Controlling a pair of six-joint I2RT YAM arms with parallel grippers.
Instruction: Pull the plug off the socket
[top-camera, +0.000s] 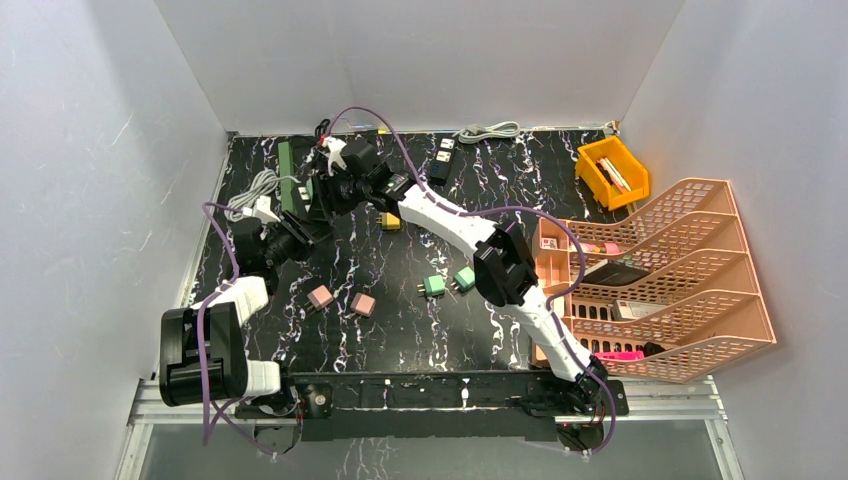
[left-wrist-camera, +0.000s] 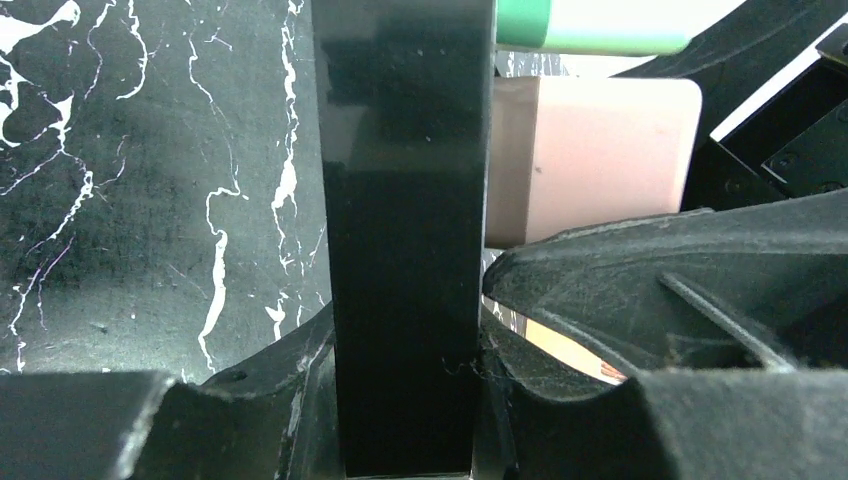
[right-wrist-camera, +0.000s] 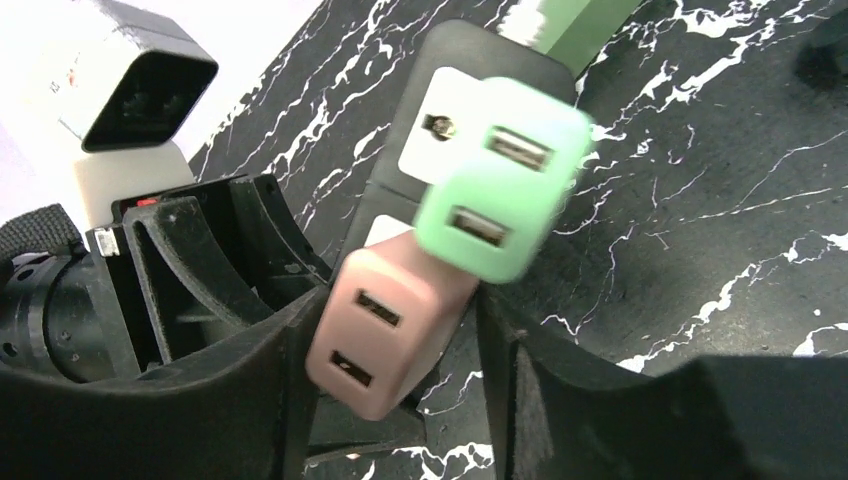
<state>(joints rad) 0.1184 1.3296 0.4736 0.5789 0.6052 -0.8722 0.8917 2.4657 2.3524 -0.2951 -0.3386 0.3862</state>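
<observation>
The socket is a black power strip, seen edge-on in the left wrist view, and my left gripper is shut on it. Its white outlet face shows in the right wrist view. A pink plug and a green plug sit on that face; the green one is blurred. My right gripper straddles the pink plug. Its left finger touches the plug and its right finger stands apart from it. From above, both grippers meet at the table's back left.
Loose pink plugs, green plugs and a yellow one lie mid-table. At the back are a second black strip and a grey cable. On the right stand a yellow bin and a pink tray rack.
</observation>
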